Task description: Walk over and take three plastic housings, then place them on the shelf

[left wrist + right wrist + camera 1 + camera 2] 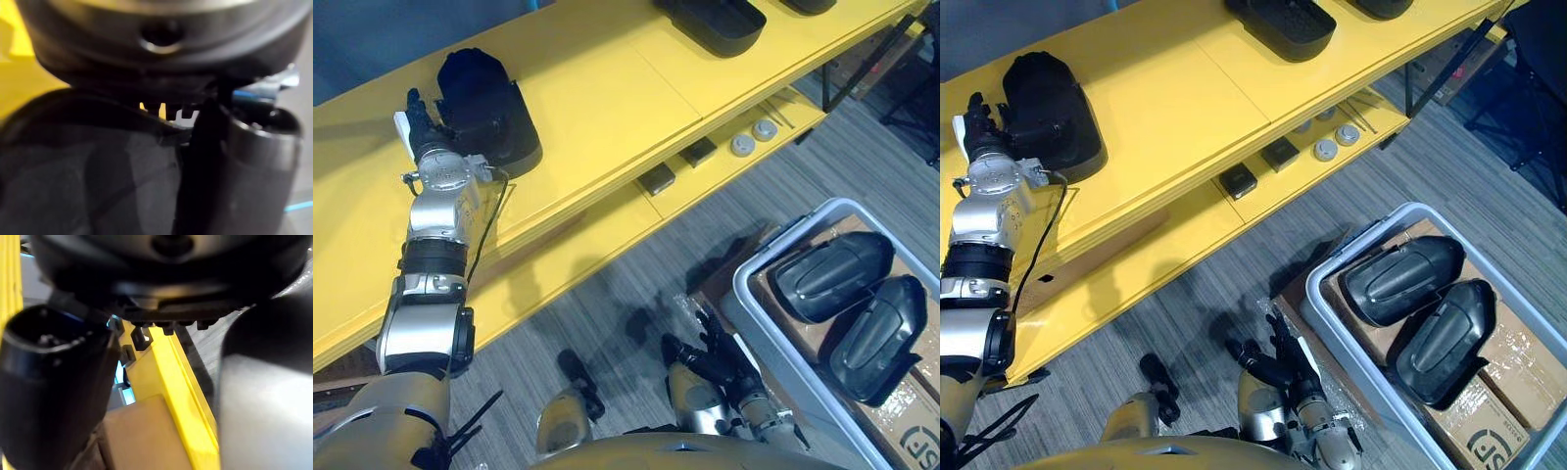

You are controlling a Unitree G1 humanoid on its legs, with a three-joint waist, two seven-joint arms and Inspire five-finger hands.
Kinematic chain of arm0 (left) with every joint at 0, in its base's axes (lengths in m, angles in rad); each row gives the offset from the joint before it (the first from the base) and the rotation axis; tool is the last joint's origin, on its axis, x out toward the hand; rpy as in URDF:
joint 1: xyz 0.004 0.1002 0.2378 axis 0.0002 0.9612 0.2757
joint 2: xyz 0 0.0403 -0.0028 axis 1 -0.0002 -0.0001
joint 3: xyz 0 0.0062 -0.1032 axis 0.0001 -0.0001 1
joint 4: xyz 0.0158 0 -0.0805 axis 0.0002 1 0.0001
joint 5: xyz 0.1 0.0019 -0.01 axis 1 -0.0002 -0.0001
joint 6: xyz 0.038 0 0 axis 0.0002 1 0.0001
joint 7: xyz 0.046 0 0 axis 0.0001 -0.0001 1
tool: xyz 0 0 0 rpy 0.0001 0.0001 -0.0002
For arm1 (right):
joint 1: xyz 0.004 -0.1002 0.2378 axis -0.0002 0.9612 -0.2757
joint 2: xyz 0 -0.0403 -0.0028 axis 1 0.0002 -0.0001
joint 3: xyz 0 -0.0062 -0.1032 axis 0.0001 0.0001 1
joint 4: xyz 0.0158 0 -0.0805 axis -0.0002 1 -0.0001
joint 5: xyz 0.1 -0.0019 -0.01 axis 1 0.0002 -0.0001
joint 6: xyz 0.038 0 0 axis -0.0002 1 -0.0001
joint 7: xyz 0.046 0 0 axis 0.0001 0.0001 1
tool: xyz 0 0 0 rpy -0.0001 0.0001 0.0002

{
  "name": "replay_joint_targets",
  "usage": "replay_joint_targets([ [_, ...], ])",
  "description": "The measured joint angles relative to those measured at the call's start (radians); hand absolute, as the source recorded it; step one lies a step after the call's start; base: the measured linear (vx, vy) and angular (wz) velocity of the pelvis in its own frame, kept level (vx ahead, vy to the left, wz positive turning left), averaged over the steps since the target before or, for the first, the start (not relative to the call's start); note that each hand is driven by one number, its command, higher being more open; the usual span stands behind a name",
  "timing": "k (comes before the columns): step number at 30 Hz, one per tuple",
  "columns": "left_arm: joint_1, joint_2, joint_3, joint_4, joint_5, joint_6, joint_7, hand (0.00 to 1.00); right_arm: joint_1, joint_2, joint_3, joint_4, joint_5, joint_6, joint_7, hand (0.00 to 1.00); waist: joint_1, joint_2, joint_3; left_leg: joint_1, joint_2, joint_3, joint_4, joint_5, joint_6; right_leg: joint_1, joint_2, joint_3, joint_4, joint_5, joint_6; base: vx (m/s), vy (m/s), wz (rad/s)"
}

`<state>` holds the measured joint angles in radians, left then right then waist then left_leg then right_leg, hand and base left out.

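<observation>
Yellow, the shelf (pixel 607 108) runs from 9 to 1 o'clock; a grey bin (pixel 787 242) at 4 o'clock holds two spare housings (pixel 832 274). One black plastic housing (pixel 489 108) lies on the shelf at 10 o'clock, another housing (pixel 715 20) at 12. Our left robot hand (pixel 423 122) touches the 10 o'clock one; we cannot tell whether it grips. Our right robot hand (pixel 720 367) hangs released at 6 o'clock. If the left draws back while snagged, we judge that housing could skid off.
</observation>
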<state>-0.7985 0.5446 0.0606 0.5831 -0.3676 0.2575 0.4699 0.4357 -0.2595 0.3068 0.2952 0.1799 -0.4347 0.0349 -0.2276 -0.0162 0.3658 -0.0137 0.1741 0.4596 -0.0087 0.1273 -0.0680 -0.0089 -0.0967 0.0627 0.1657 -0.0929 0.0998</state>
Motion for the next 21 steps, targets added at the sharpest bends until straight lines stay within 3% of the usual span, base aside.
replay_joint_targets([
  [7, 0.069, -0.044, -0.044, -0.029, -0.03, -0.198, 0.042, 1.0, -0.006, 0.048, 0.016, -0.191, -0.036, -0.129, -0.002, 1.0, -0.003, 0.001, -0.06, 0.033, -0.028, -0.018, -0.036, 0.015, 0.004, 0.033, -0.007, -0.015, -0.011, -0.008, 0.005, 0.03, 0.007, 0.07],
  [12, 0.132, -0.043, -0.034, -0.32, 0.055, -0.376, 0.053, 1.0, -0.052, 0.044, -0.028, -0.345, -0.076, -0.165, -0.013, 1.0, 0.007, 0.008, -0.108, 0.049, -0.048, -0.057, -0.067, 0.032, 0.014, 0.058, -0.018, -0.053, -0.011, -0.015, 0.009, 0.02, 0.002, 0.21],
  [15, 0.2, -0.043, -0.029, -0.441, 0.061, -0.422, 0.023, 1.0, -0.087, 0.019, -0.038, -0.413, -0.111, -0.165, -0.035, 1.0, 0.015, 0.025, -0.155, 0.058, -0.059, -0.079, -0.074, 0.035, 0.015, 0.08, -0.026, -0.075, -0.011, -0.026, 0.012, 0.02, 0.001, 0.24],
  [18, 0.33, -0.082, -0.004, -0.567, 0.064, -0.446, -0.003, 1.0, -0.143, 0.009, -0.057, -0.494, -0.137, -0.165, -0.051, 1.0, 0.035, 0.055, -0.183, 0.058, -0.062, -0.118, -0.075, 0.039, 0.018, 0.101, -0.028, -0.113, -0.01, -0.034, 0.01, -0.03, -0.021, 0.37],
  [21, 0.554, -0.194, 0.017, -0.695, 0.069, -0.474, -0.015, 1.0, -0.222, -0.013, -0.082, -0.536, -0.095, -0.165, -0.009, 1.0, 0.071, 0.072, -0.198, 0.05, -0.062, -0.185, -0.077, 0.042, 0.012, 0.121, -0.025, -0.176, -0.006, -0.057, -0.007, -0.07, -0.039, 0.49],
])
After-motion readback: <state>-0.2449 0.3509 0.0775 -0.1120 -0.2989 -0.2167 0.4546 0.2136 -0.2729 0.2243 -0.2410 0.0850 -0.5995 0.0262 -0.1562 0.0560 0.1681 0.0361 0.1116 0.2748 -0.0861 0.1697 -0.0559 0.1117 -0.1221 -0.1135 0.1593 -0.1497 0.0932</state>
